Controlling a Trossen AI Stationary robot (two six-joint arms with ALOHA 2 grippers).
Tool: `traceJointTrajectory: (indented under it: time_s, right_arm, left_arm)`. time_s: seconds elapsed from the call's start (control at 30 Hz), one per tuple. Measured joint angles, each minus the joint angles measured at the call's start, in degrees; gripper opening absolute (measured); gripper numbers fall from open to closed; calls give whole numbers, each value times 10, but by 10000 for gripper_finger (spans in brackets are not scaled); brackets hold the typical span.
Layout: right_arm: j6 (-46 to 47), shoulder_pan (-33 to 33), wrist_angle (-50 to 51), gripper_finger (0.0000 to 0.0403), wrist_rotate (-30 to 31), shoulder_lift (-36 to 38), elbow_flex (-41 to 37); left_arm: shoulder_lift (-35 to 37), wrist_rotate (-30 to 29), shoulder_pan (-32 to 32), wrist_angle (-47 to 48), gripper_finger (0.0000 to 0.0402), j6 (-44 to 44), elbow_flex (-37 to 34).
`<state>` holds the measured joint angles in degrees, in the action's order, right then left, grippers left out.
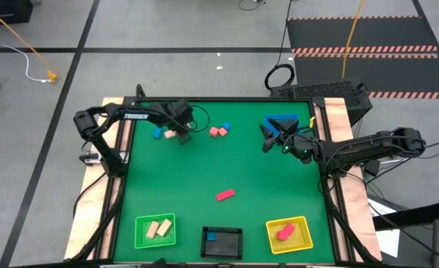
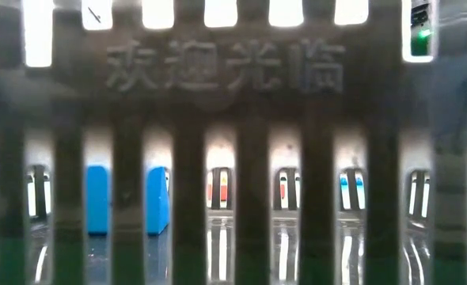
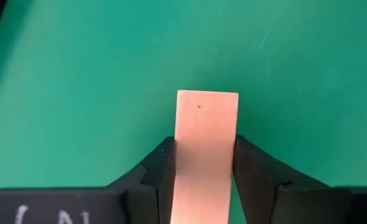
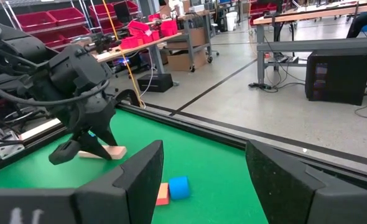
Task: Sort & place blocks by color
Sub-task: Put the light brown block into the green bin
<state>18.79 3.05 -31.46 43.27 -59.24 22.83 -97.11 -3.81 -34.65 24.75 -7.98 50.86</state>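
A green-topped bench [image 1: 227, 164] was seen from above, with one dark arm at each far corner. The left gripper [image 1: 181, 132] was low over the far left part of the bench. Its fingers [image 3: 158, 168] were closed on a tan bar [image 3: 205, 143], one finger against each long side, the bar's end sticking out past the fingertips over the green surface. A blue block [image 1: 158, 133] lay just beside this gripper.

The right gripper [image 1: 270, 140] hovered at the far right of the bench, beside a flat blue tray [image 1: 283, 121]. Its fingers [image 4: 140, 174] stood wide apart and held nothing.

Two red blocks [image 1: 218, 131] sat together near the far middle, between the two grippers. From the right wrist view a blue cube [image 4: 179, 186] lay touching a reddish block [image 4: 163, 194]. A red bar [image 1: 225, 195] lay alone toward the middle of the bench, well apart from everything else.

Three mesh trays lined the near edge. The green tray [image 1: 155, 231] on the left held two tan blocks [image 1: 158, 228]. The black tray [image 1: 222, 241] in the middle held one blue piece [image 1: 211, 237]. The yellow tray [image 1: 289, 233] on the right held red pieces [image 1: 285, 232].

The low view was blocked by dark mesh bars.
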Motion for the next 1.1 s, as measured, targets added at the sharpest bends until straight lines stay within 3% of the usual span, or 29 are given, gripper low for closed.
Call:
traceJointTrajectory:
  time_s: [0.23, 0.6, 0.9, 1.1]
  right_arm:
    - [0, 0, 0, 220, 0, 0, 0]
    - [0, 0, 0, 220, 0, 0, 0]
    - [0, 0, -1, 220, 0, 0, 0]
    - [0, 0, 0, 220, 0, 0, 0]
  left_arm:
    - [0, 14, 39, -44, 128, 38, -2]
    - [49, -7, 176, -116, 128, 93, -3]
    - [156, -7, 348, -131, 128, 204, -2]
    - [205, -7, 474, -128, 128, 323, -1]
